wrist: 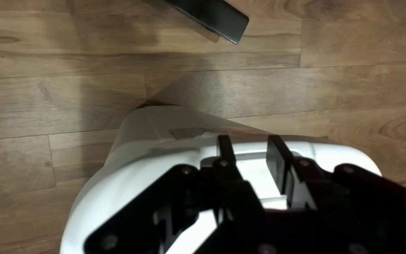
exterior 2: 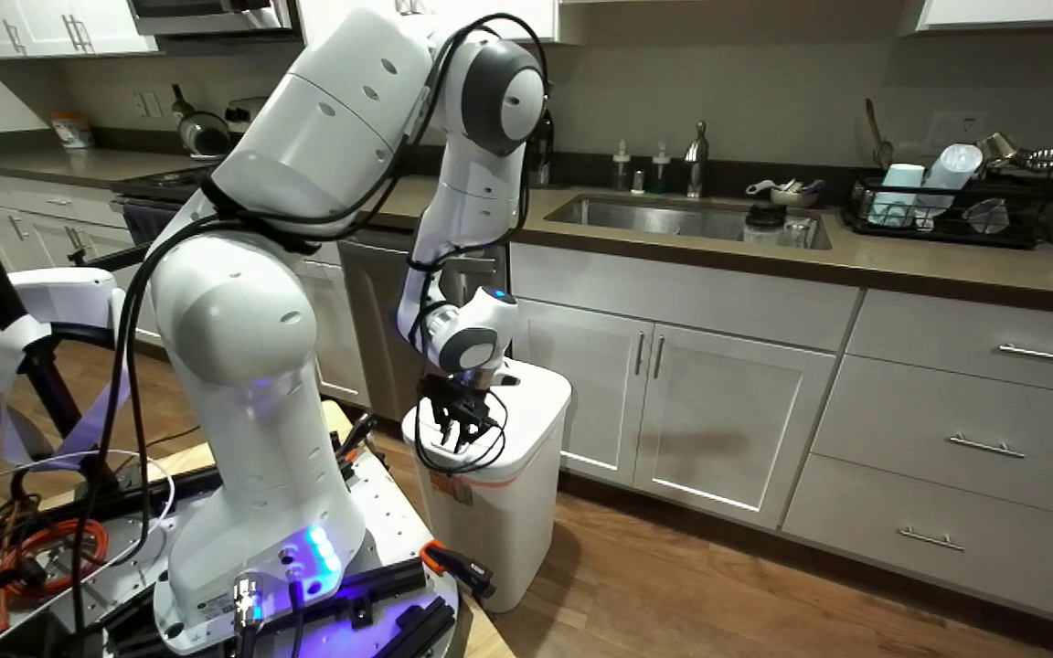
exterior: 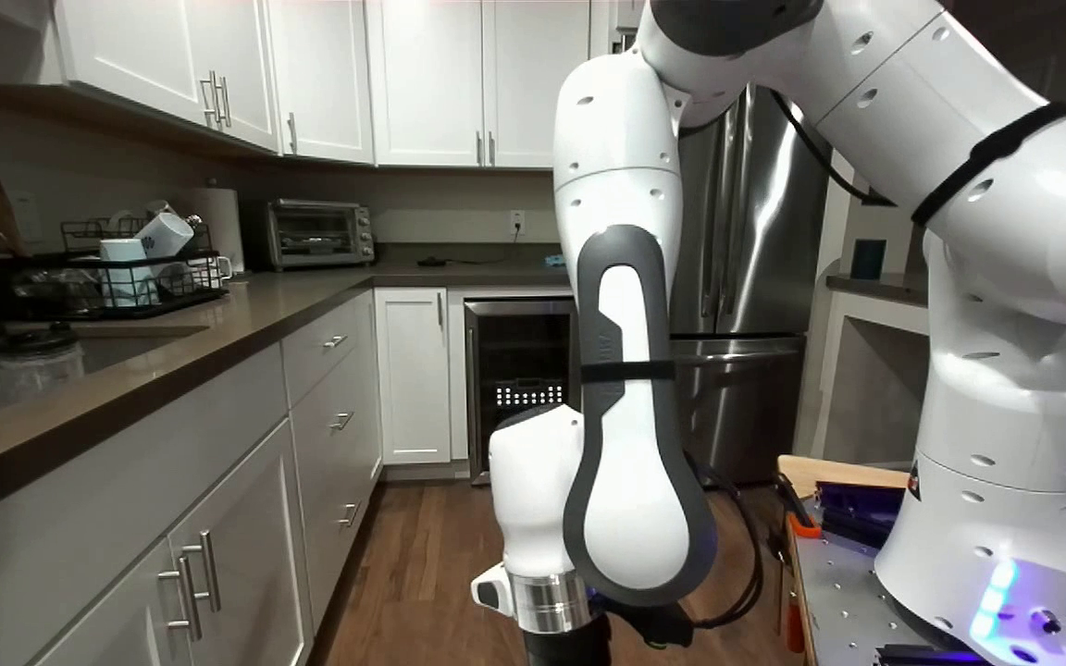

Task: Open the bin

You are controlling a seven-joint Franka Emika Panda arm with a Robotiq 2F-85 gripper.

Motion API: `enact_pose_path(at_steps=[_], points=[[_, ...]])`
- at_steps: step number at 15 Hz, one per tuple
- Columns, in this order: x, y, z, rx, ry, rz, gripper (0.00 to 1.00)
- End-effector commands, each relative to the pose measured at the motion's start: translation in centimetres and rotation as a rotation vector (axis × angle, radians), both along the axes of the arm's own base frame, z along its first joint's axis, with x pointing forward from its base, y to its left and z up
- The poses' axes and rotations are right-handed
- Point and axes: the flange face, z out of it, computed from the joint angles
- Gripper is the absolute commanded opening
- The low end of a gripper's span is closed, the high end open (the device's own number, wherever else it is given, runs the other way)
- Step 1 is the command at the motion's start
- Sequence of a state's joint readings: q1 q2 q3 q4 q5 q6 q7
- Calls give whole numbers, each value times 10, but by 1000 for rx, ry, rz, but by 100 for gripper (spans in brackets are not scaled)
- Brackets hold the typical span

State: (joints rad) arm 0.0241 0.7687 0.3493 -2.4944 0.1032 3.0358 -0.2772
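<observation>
The bin (exterior 2: 513,539) is tall and white and stands on the floor in front of the cabinets. Its white lid (exterior 2: 536,393) lies flat and shut on top. In the wrist view the lid (wrist: 100,201) fills the lower part, with a recessed rectangular panel near its front edge. My gripper (exterior 2: 453,442) points down over that front part of the lid. In the wrist view the gripper (wrist: 249,144) has its fingers apart, with nothing between them. I cannot tell whether the fingertips touch the lid. The bin and fingers are out of view in an exterior view.
White cabinets (exterior 2: 737,411) and a dishwasher (exterior 2: 371,320) stand behind the bin. The robot's base table (exterior 2: 398,512), with an orange and black clamp (exterior 2: 462,567), is close to the bin. A dark bar-shaped object (wrist: 220,21) shows above the wood floor (wrist: 65,106).
</observation>
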Motion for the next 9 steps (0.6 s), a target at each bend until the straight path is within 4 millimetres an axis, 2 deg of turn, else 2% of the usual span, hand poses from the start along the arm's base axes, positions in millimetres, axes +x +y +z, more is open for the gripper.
enact_pose_path(at_steps=[1,4,6,9], points=[[5,9,-10,-2,1,-11,33],[10,13,-15,-2,4,-14,34],[13,14,-17,-2,-5,-17,31],[14,13,-23,3,-15,-25,8]])
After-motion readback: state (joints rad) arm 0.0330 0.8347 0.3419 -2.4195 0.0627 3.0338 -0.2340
